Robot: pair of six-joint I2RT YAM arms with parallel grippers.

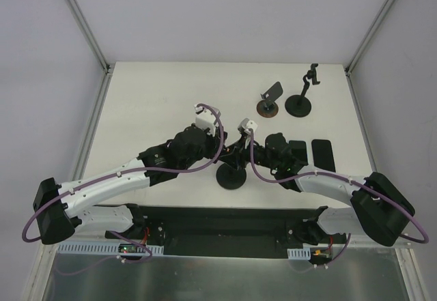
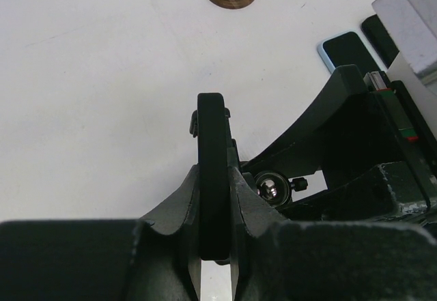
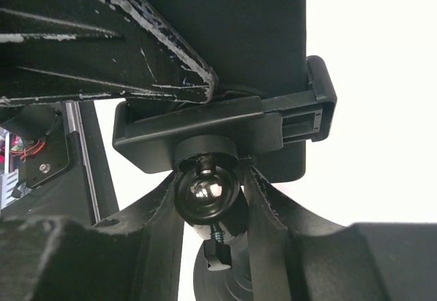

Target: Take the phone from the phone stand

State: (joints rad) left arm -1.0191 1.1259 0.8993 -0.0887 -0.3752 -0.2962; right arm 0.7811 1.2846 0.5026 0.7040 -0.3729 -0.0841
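Looking from above, both arms meet over the phone stand (image 1: 232,176) at the middle of the table (image 1: 157,103). The left wrist view shows the left fingers (image 2: 167,213) clenched on the phone (image 2: 212,158), edge-on and apparently seated in the stand's clamp. The right wrist view reveals the right fingers (image 3: 145,213) gripping the stand's ball joint (image 3: 205,190). The phone should probably lift straight out while the stand is braced.

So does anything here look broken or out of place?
Nothing is spilled or broken. The only oddities are white scuff marks on a black robot part above the stand's clamp, and two phones lying flat on the table beside the right arm.
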